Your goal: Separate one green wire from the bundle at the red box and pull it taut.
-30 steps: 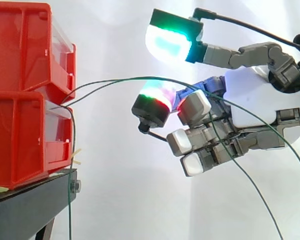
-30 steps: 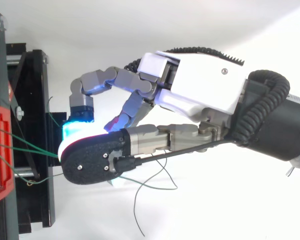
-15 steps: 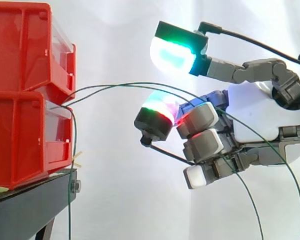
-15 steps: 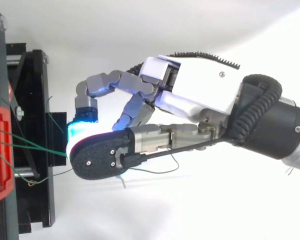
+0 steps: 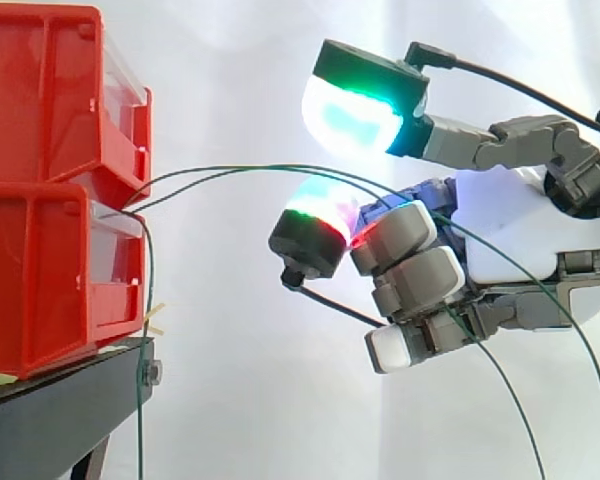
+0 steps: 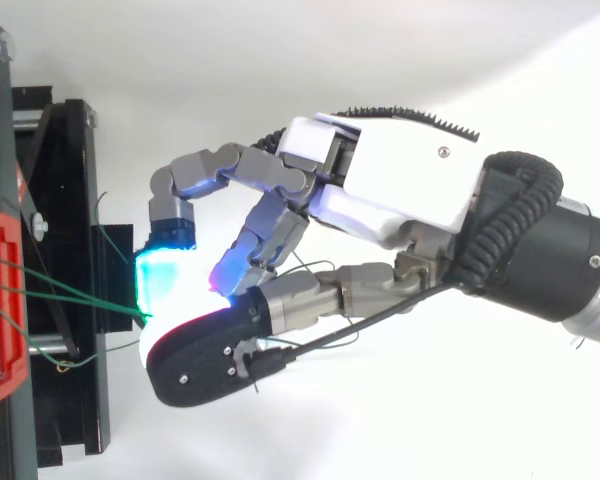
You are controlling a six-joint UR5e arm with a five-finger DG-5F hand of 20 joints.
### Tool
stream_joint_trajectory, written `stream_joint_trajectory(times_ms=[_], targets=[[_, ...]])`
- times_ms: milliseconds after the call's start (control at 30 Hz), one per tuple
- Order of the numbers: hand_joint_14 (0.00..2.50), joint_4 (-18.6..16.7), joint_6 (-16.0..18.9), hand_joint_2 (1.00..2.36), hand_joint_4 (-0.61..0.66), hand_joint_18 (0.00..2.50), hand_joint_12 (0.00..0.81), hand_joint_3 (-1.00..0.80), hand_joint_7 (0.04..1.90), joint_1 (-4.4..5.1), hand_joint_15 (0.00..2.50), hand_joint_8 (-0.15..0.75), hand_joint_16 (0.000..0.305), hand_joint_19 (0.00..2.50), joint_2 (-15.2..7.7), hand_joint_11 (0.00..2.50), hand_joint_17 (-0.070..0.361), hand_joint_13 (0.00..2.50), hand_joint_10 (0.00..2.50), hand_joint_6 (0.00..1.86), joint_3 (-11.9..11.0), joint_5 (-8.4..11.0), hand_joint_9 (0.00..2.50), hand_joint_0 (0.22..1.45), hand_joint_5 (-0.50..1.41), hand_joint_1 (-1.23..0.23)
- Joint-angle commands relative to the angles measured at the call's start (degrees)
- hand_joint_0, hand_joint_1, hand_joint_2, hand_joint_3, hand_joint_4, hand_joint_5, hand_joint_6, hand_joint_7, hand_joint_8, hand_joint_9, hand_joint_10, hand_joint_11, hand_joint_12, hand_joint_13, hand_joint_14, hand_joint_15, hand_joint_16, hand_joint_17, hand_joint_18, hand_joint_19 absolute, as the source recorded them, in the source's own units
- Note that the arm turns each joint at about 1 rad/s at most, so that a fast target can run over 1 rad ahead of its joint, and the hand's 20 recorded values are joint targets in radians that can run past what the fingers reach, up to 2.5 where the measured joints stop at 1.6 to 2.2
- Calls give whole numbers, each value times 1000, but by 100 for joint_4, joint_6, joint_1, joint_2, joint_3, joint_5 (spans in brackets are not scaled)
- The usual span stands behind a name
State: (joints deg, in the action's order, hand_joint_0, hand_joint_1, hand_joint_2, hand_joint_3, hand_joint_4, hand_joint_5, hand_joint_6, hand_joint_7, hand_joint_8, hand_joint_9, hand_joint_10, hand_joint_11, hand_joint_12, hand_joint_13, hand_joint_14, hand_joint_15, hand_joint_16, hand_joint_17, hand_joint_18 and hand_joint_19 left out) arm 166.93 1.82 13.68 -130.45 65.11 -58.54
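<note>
Two green wires [image 5: 240,168] leave the gap between the stacked red bins [image 5: 40,280] and arc rightwards into my hand [image 5: 525,240]. They pass between the raised green-cyan pad [image 5: 355,105] and the lower red-green pad [image 5: 315,225], touching neither. Behind that, the lower fingers [image 5: 415,275] are curled tight and the wires thread through them, then sag down to the right [image 5: 570,320]. From above, the wires [image 6: 70,290] run from the red bin [image 6: 5,300] and meet beside the cyan pad [image 6: 160,280] of the hand [image 6: 400,185].
The bins stand on a black stand [image 5: 60,420], whose frame [image 6: 65,250] lies left of the hand. A further green wire [image 5: 140,380] hangs straight down from the bins past the stand's edge. A white curtain backs the scene.
The lower fingers have curled tighter round the wires. The hand has hardly moved, and the loose wire loop seen from above has been drawn in under the hand.
</note>
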Motion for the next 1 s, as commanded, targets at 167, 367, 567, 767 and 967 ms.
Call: stream_joint_trajectory(times_ms=[167, 367, 567, 767, 967], targets=[[29, -3, -15, 1005, 217, 947, 329, -439, 1299, 12, 1262, 334, 61, 666, 2, 1329, 136, 1343, 22, 776, 1, 0, 1231, 634, -192, -693], [26, -12, -15, 1016, 203, 937, 328, -304, 1321, 12, 1270, 337, 60, 666, 2, 1315, 136, 1343, 21, 766, 1, 0, 1249, 630, -188, -676], [28, -12, -15, 1021, 196, 935, 332, -238, 1315, 12, 1253, 334, 61, 668, 2, 1308, 137, 1319, 23, 769, 1, 0, 1221, 637, -190, -717], [27, 6, 3, 1024, 194, 918, 339, -175, 1309, 21, 1232, 338, 61, 652, 2, 1288, 137, 1291, 22, 782, -7, 0, 1171, 654, -202, -767], [29, 15, 3, 1029, 197, 881, 338, -77, 1244, 21, 1187, 325, 60, 662, 2, 1245, 135, 1249, 22, 805, -7, 0, 1112, 714, -217, -780]])
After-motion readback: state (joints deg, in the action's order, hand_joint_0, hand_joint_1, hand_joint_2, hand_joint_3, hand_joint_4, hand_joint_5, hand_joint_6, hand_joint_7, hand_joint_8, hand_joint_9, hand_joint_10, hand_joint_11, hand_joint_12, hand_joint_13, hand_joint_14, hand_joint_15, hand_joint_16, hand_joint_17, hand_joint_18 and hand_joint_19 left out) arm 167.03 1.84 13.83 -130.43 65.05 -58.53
